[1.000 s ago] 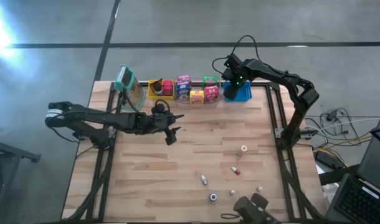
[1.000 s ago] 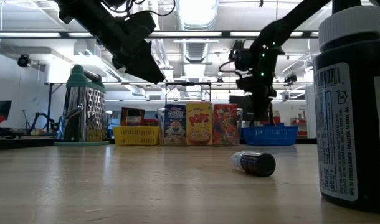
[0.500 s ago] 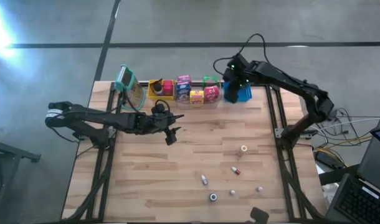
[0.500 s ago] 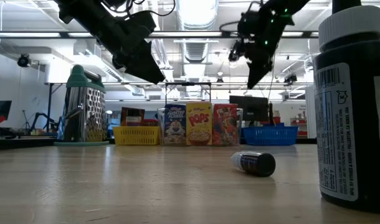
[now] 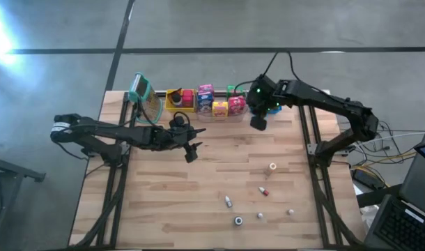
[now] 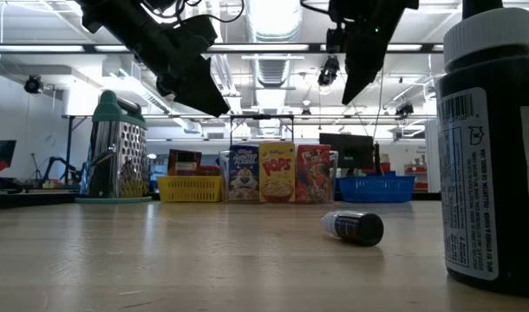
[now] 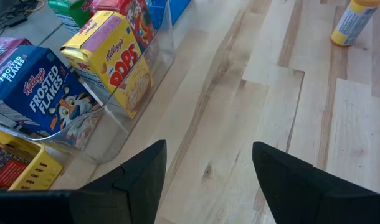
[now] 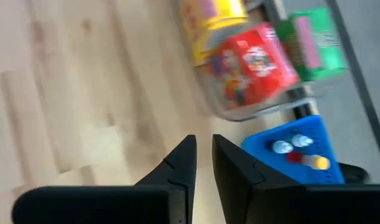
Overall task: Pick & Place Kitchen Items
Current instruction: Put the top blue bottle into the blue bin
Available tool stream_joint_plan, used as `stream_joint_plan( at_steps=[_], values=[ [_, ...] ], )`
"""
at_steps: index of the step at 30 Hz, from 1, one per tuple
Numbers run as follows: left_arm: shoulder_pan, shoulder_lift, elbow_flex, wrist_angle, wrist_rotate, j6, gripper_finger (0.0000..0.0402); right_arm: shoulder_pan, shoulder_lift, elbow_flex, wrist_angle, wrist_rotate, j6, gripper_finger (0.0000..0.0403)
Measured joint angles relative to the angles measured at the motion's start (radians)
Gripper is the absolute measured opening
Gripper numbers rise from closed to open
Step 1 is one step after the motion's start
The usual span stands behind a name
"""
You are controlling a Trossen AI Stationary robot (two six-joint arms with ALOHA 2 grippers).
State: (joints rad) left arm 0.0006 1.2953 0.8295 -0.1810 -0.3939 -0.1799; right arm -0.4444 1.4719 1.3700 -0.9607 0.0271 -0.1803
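Observation:
Small bottles lie scattered on the near right of the wooden table (image 5: 198,181): a yellow one (image 5: 272,167), a red one (image 5: 263,190) and others (image 5: 228,201). Mini cereal boxes (image 5: 216,103) stand in a clear bin (image 7: 124,124) at the far edge. Beside it, a blue bin (image 8: 305,165) holds small bottles (image 8: 293,145). My right gripper (image 5: 258,124) hangs high over the table, just in front of the blue bin, its fingers almost together and nothing between them. My left gripper (image 5: 192,152) stands open and empty above the table's middle, near the clear bin.
A yellow basket (image 5: 178,100) and a grater (image 5: 144,97) stand at the far left. One dark bottle (image 6: 355,227) lies on its side and a large one (image 6: 494,147) stands right by the low camera. Bare wood lies between the two grippers.
My right gripper has risen out of the blue bin and swung toward the table's near edge and a little to the left, so it now hangs over bare wood in front of the bin. The left arm has kept still.

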Motion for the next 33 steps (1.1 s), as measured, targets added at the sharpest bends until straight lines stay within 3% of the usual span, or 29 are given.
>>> stream_joint_plan(
  at_steps=[6, 17, 26, 33],
  values=[
    [0.0, 0.0, 0.0, 0.0, 0.0, 0.0, 0.0243, 0.109, 0.0, -0.003, -0.016, 0.005, 0.02, 0.0045],
    [0.0, 0.0, 0.0, 0.0, 0.0, 0.0, 0.0243, 0.306, -0.053, -0.018, -0.039, 0.131, 0.097, 0.0026],
    [0.0, 0.0, 0.0, 0.0, 0.0, 0.0, 0.0243, 0.488, -0.132, -0.078, -0.062, 0.138, 0.263, 0.0032],
    [0.0, 0.0, 0.0, 0.0, 0.0, 0.0, 0.0243, 0.639, -0.184, -0.117, -0.063, 0.278, 0.366, 0.004]
  ],
)
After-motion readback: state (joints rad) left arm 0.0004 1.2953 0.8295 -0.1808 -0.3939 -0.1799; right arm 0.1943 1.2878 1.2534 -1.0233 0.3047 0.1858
